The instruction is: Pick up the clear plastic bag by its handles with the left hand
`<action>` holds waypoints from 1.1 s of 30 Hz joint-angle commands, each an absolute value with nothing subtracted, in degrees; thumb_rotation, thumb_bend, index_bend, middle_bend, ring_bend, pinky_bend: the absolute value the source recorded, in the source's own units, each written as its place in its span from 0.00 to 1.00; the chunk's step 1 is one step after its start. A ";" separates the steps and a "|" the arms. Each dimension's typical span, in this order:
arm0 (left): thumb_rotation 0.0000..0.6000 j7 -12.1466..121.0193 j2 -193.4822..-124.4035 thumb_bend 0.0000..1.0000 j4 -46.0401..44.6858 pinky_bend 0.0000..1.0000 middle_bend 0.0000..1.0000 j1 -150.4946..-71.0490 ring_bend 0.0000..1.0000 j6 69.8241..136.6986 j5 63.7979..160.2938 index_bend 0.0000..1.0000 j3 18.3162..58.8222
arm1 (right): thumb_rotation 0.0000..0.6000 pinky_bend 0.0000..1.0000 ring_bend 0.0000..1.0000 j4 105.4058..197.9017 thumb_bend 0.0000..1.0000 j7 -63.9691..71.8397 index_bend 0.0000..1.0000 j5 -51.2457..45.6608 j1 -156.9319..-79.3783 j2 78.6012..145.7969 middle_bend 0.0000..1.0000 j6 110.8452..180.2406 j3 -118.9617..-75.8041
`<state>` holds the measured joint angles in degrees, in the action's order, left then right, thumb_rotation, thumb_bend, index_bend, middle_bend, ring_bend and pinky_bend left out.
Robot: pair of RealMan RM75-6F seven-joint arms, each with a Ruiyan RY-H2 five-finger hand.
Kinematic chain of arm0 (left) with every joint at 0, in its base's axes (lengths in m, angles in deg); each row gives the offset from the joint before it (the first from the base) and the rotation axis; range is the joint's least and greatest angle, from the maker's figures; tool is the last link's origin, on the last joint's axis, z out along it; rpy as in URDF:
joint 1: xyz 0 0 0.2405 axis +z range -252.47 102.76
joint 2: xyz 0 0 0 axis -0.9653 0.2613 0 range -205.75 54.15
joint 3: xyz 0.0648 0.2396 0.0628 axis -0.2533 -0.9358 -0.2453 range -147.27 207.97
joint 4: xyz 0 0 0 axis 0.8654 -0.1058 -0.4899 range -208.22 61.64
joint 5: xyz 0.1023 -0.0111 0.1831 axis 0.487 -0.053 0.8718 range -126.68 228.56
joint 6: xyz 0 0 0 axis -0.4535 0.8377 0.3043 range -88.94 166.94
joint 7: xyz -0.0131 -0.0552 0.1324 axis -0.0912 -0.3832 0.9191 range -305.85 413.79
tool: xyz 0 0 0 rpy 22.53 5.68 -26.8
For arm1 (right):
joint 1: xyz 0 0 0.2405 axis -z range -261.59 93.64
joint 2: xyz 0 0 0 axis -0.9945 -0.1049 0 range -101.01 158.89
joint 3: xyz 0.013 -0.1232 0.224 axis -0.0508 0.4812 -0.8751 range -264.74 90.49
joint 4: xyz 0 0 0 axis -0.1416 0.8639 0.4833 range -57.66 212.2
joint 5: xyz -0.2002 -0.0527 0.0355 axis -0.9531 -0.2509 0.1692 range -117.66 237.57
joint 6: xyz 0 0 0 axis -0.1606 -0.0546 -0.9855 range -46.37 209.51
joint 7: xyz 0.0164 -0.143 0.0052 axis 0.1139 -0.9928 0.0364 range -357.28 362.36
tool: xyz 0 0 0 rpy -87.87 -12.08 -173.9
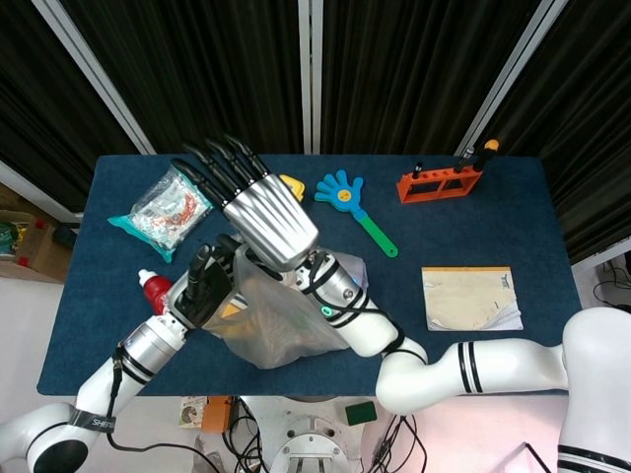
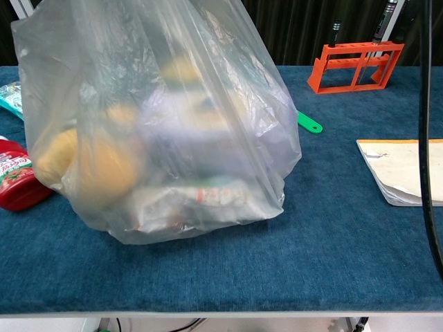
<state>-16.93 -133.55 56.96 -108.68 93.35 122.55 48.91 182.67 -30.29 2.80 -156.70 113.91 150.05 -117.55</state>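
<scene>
Bag (image 2: 159,124) — ketchup bottle (image 2: 19,181) beside, right hand (image 1: 264,222) above.

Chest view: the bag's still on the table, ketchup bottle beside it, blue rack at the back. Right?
Not quite: the rack is orange, not blue, as the chest view shows. The rest holds: the bag sits on the table with the ketchup bottle beside it.

1. The left robot hand (image 1: 204,286), black, sits at the left in the head view, fingers pointing up and far; what it holds, if anything, cannot be told.
2. Its silver-and-white forearm runs down to the near left corner.
3. The right robot hand (image 1: 258,215), silver-backed, is raised with black fingers spread, holding the bag.
4. Its white arm bends in from the near right.
</scene>
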 commanded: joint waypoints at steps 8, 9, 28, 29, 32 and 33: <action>0.23 -17.92 -133.01 0.03 57.19 0.36 0.20 -107.74 0.19 91.86 124.09 0.18 48.91 | 1.00 0.00 0.00 180.81 0.20 -30.77 0.00 3.59 -157.30 113.69 0.00 150.40 -118.09; 0.23 -18.01 -132.90 0.03 57.14 0.37 0.20 -107.65 0.19 91.74 124.30 0.18 48.91 | 1.00 0.00 0.00 180.77 0.20 -30.74 0.00 3.56 -157.29 113.60 0.00 150.44 -118.11; 0.24 -23.69 -131.26 0.03 56.01 0.47 0.28 -107.50 0.26 88.31 130.03 0.24 49.05 | 1.00 0.00 0.00 180.90 0.20 -31.42 0.00 5.53 -157.51 112.04 0.00 150.00 -117.91; 0.24 -24.04 -131.26 0.03 55.82 0.47 0.28 -107.58 0.26 88.23 130.30 0.24 49.04 | 1.00 0.00 0.00 180.92 0.20 -31.39 0.00 5.55 -157.57 112.06 0.00 149.88 -117.80; 0.24 -24.78 -131.11 0.03 55.17 0.47 0.28 -107.85 0.26 88.11 130.82 0.24 49.06 | 1.00 0.00 0.00 181.05 0.20 -31.29 0.00 5.16 -157.74 112.18 0.00 149.59 -117.31; 0.24 -24.90 -131.09 0.03 54.99 0.47 0.28 -107.90 0.26 88.18 130.87 0.24 49.07 | 1.00 0.00 0.00 181.10 0.20 -31.25 0.00 5.11 -157.79 112.26 0.00 149.55 -117.23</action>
